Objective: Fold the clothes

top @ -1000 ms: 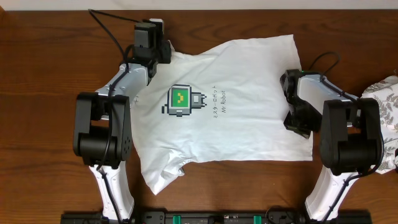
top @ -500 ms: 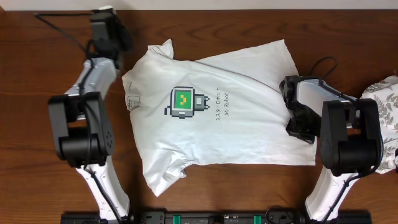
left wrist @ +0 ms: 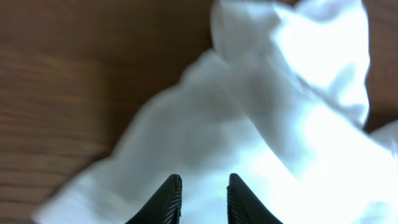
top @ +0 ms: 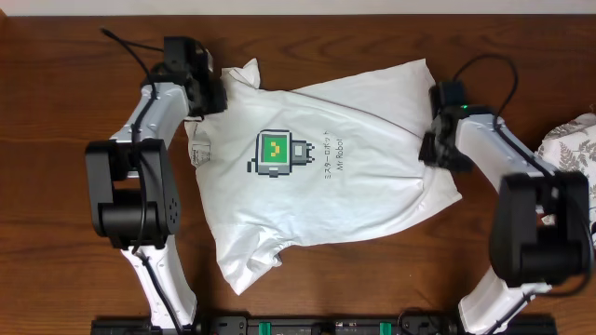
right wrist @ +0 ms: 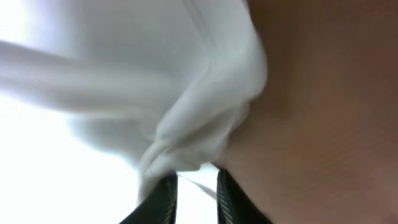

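Across the middle of the overhead view, the white T-shirt point(top: 317, 177) lies spread on the brown wooden table point(top: 56, 233), its collar toward the left of the frame and its hem toward the right. The square green, yellow and black picture point(top: 273, 154) faces up left of centre, with a line of small dark lettering point(top: 331, 154) just to its right. One sleeve points to the upper left and the other to the lower left, where it lies rumpled. The hem side is uneven, with a long fold running from the top edge down to the right gripper.

At the upper left of the shirt, the left gripper point(top: 209, 88) sits over the sleeve and shoulder. Its own camera shows the left gripper point(left wrist: 204, 186) with the fingertips a narrow gap apart, white cloth beneath them and nothing seen pinched between them.

On the right edge of the shirt, the right gripper point(top: 433, 151) meets the hem. Its own camera shows the right gripper point(right wrist: 196, 186) with the fingertips also narrowly apart and a bunched fold of cloth right at them; whether the cloth is gripped I cannot tell.

At the far right edge of the frame lies a white cloth with grey leaf print point(top: 573, 140), apart from the shirt.
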Motion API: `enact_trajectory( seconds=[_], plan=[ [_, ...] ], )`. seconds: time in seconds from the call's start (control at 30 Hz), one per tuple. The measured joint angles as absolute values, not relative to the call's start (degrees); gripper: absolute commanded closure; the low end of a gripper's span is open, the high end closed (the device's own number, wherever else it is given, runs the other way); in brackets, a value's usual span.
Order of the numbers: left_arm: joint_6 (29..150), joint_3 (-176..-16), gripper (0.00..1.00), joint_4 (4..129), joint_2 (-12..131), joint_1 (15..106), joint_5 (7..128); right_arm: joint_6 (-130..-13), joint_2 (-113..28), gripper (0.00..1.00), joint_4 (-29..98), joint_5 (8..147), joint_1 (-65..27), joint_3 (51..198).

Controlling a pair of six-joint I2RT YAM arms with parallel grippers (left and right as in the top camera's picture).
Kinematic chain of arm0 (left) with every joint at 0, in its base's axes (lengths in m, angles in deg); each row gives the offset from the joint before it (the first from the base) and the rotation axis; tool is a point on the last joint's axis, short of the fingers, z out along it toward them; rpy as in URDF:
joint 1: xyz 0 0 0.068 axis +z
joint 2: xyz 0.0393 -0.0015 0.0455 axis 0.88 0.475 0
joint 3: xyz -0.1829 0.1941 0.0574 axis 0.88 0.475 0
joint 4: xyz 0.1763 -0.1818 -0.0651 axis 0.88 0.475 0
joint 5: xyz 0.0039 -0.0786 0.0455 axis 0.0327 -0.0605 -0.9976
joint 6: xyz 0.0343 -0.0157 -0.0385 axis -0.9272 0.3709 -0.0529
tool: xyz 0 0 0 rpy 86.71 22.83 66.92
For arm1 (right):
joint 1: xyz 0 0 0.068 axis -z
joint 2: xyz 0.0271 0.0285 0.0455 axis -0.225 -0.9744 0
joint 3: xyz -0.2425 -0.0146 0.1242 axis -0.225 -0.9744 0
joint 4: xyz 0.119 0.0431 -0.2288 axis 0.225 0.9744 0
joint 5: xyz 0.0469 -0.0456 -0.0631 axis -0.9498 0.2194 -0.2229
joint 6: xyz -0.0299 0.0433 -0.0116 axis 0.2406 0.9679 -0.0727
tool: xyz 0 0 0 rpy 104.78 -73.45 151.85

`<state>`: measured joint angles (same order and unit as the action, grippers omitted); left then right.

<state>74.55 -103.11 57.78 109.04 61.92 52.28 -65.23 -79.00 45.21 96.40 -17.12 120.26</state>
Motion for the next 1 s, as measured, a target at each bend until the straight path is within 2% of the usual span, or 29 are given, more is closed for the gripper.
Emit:
enact_trajectory(
  seconds=[0.07, 0.3, 0.37, 0.47, 0.57, 0.63, 0.67, 1.0],
  plan=[
    [74.6, -101.5, 0.78, 58.2, 109.0, 61.5, 52.3, -66.7, -76.4, 0.55, 43.4, 93.1, -17.1, 121.5],
    [74.5, -97.0, 0.81, 58.2, 108.1, 61.6, 52.0, -69.1, -70.9, 0.45, 44.9, 88.2, -17.1, 124.5],
    [74.5, -96.2, 0.81, 58.4, 107.6, 61.6, 51.5, -69.4, -71.4, 0.45, 45.3, 87.7, -17.1, 124.4],
    [74.5, -95.4, 0.81, 59.3, 106.9, 61.5, 50.4, -69.8, -72.1, 0.57, 45.3, 87.1, -17.1, 124.4],
    [74.7, -95.2, 0.81, 59.7, 106.7, 61.5, 48.9, -69.4, -72.7, 0.84, 45.7, 86.2, -17.1, 123.9],
    [75.7, -95.2, 0.81, 60.0, 106.6, 61.3, 47.1, -69.2, -73.4, 0.96, 45.9, 85.3, -17.1, 123.1],
    [76.2, -95.2, 0.81, 60.1, 106.6, 61.4, 46.4, -69.1, -74.0, 0.99, 46.1, 84.7, -17.1, 122.6],
    [79.8, -95.2, 0.81, 60.8, 106.5, 63.3, 42.8, -68.1, -80.8, 0.99, 45.8, 80.6, -18.4, 116.7]
  ],
)
